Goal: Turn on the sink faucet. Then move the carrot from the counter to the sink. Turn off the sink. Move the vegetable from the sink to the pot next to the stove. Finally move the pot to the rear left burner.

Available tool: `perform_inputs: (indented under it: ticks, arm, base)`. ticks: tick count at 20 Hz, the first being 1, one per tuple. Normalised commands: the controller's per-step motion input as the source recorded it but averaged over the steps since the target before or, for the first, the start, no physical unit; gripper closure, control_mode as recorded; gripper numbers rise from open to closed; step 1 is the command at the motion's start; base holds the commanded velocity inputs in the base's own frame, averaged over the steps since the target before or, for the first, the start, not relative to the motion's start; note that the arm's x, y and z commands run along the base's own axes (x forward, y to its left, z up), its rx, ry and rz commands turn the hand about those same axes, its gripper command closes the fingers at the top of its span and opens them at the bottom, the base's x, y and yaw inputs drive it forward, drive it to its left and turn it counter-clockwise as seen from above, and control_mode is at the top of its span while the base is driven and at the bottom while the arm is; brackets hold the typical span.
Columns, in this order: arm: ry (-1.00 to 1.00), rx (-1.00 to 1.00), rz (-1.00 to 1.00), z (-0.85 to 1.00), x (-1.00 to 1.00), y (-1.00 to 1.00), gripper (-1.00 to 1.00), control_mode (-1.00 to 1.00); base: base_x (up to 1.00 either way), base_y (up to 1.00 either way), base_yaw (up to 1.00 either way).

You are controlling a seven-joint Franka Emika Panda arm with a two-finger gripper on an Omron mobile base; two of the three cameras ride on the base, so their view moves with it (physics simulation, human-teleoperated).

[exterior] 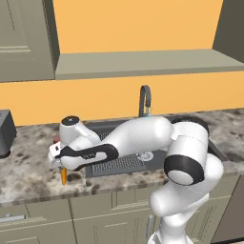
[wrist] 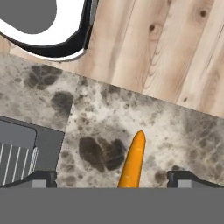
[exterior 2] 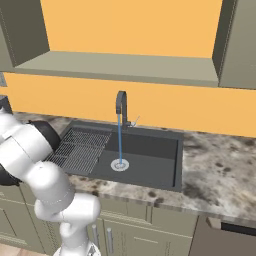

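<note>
The orange carrot (exterior: 64, 176) lies on the speckled counter (exterior: 28, 167) just left of the sink (exterior: 110, 127), close to the front edge. My gripper (exterior: 61, 167) hangs right over it, pointing down. In the hand view the carrot (wrist: 132, 164) runs up from between the two dark fingertips (wrist: 41, 178), which stand wide apart and open, not touching it. The dark gooseneck faucet (exterior 2: 120, 102) pours a thin blue stream into the sink (exterior 2: 150, 145) onto the round drain (exterior 2: 119, 164). The pot and stove are out of view.
A ribbed drainer (exterior 2: 82, 145) fills the basin's left part. A dark appliance (exterior: 5, 133) stands at the far left of the counter. Past the counter's front edge the wooden floor (wrist: 166, 52) shows. More counter (exterior 2: 220, 170) lies right of the sink.
</note>
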Motion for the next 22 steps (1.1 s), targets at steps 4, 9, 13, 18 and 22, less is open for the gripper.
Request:
perform_inputs:
  ticks: [4,9,13,18,22]
  arm:
    - [0.0,0.0,-0.03,-0.1,0.14,0.16,-1.0,-1.0]
    - [0.0,0.0,-0.03,-0.17,0.1,0.15,-1.0,-1.0]
    - [0.0,-0.03,-0.02,-0.17,0.07,0.15,-1.0,-1.0]
    - [0.0,-0.02,0.0,-0.14,0.05,0.08,-1.0,-1.0]
    - [0.0,-0.01,0.0,-0.2,0.04,0.01,-1.0,-1.0]
  base:
    - [0.0,0.0,0.0]
    - [0.0,0.0,0.0]
    - [0.0,0.0,0.0]
    - [0.0,0.0,0.0]
    - [0.0,0.0,0.0]
